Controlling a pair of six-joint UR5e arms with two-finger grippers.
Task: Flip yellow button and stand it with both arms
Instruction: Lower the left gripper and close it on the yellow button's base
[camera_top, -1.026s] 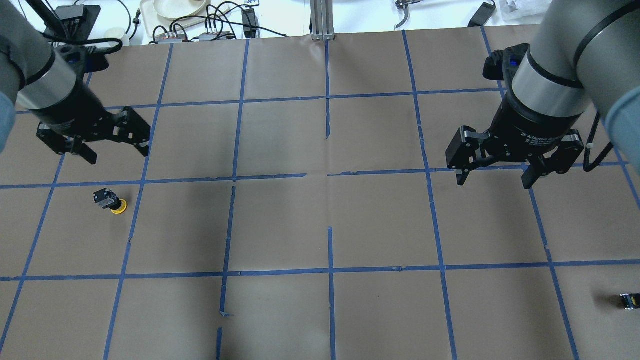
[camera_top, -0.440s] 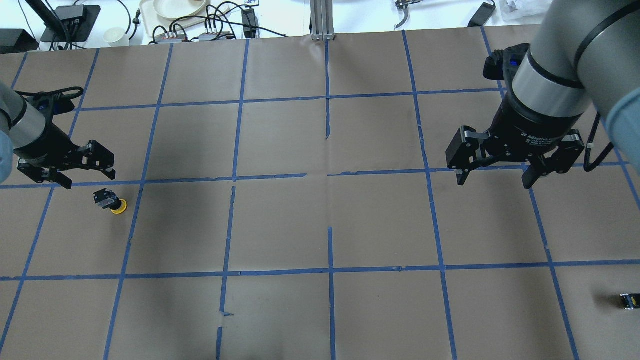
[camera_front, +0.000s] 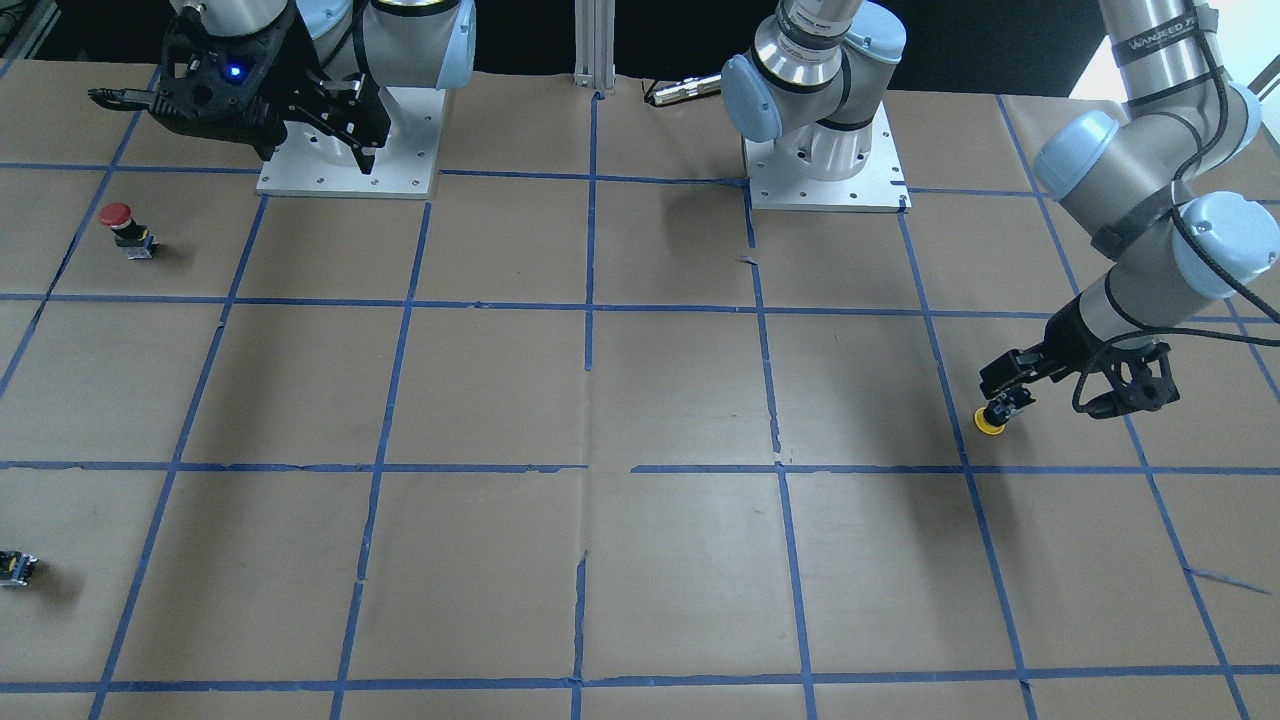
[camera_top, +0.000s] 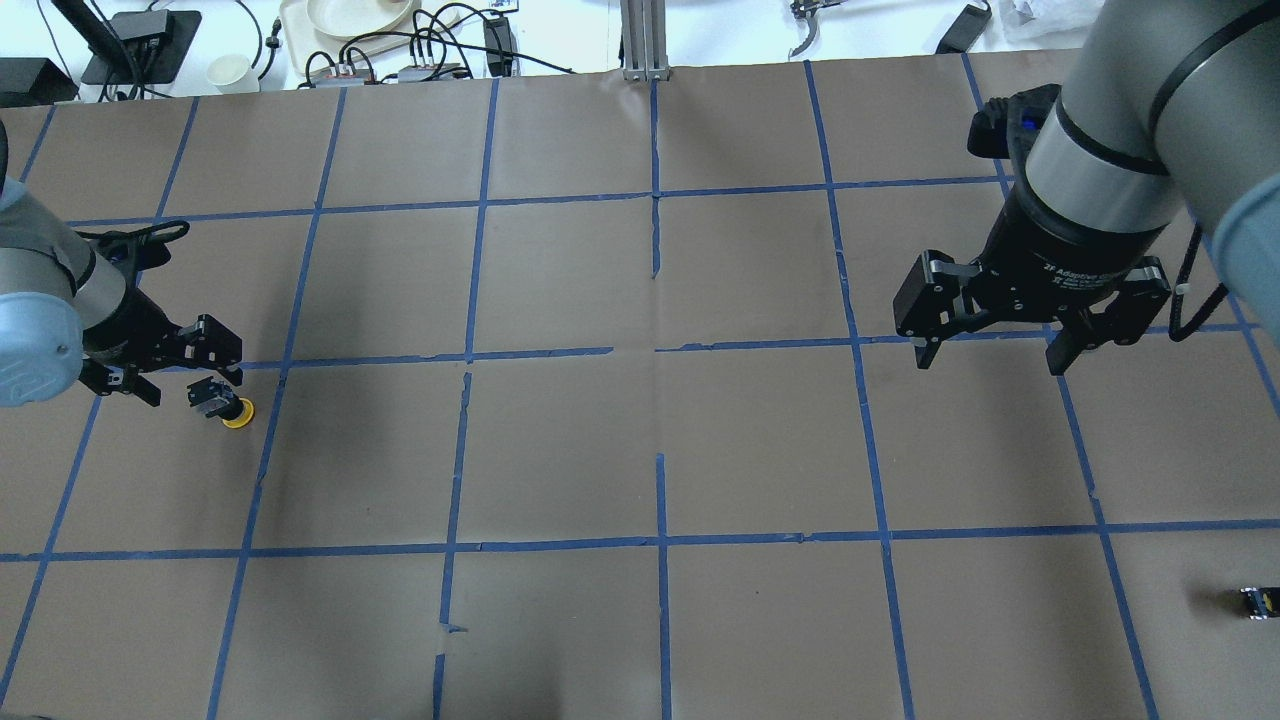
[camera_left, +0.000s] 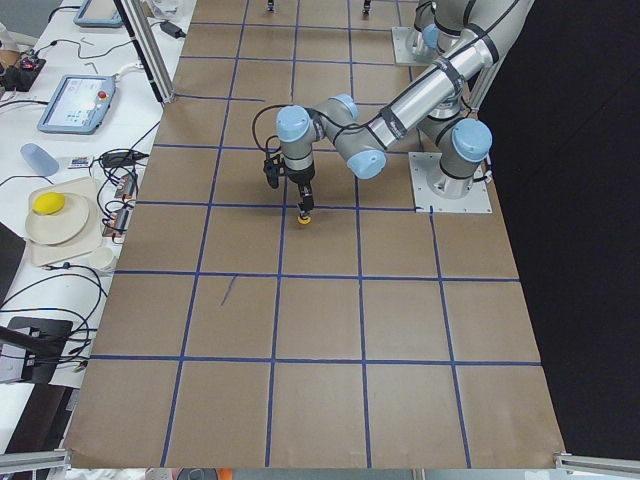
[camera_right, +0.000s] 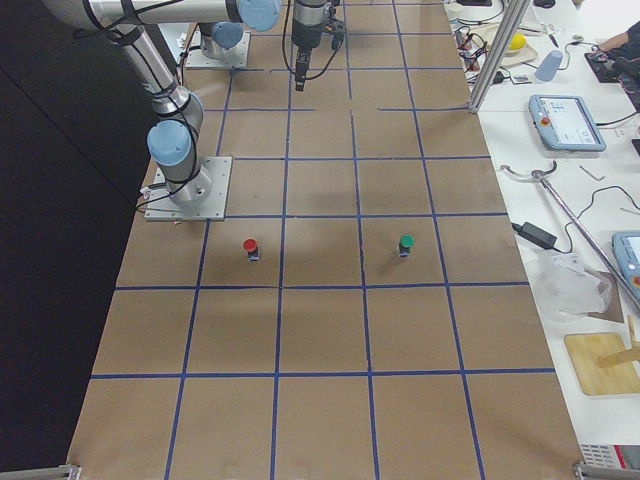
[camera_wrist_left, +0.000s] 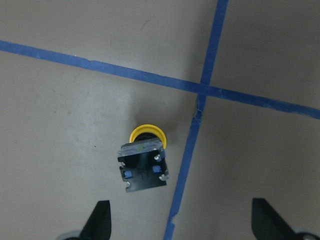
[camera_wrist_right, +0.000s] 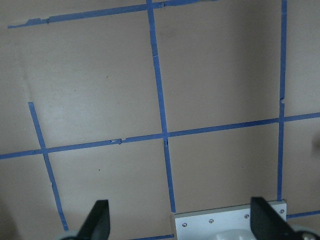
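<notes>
The yellow button (camera_top: 226, 405) rests cap-down on the brown paper at the table's left, with its grey base block tilted upward. It also shows in the left wrist view (camera_wrist_left: 143, 165) and in the front-facing view (camera_front: 992, 418). My left gripper (camera_top: 183, 380) is open and low, just behind the button and apart from it. In the left wrist view the left gripper (camera_wrist_left: 182, 222) has the button between and ahead of its fingertips. My right gripper (camera_top: 990, 358) is open and empty, high over the table's right side.
A red-capped button (camera_front: 125, 228) stands near the right arm's base plate (camera_front: 345, 185). A green-capped button (camera_right: 405, 243) stands well apart from it. Its small black-and-silver base (camera_top: 1258, 602) lies at the far right. Cables and dishes lie beyond the table's far edge (camera_top: 400, 70).
My left arm has swung down and toward the yellow button, and its open gripper now sits close behind it. The button and the right arm have not moved.
</notes>
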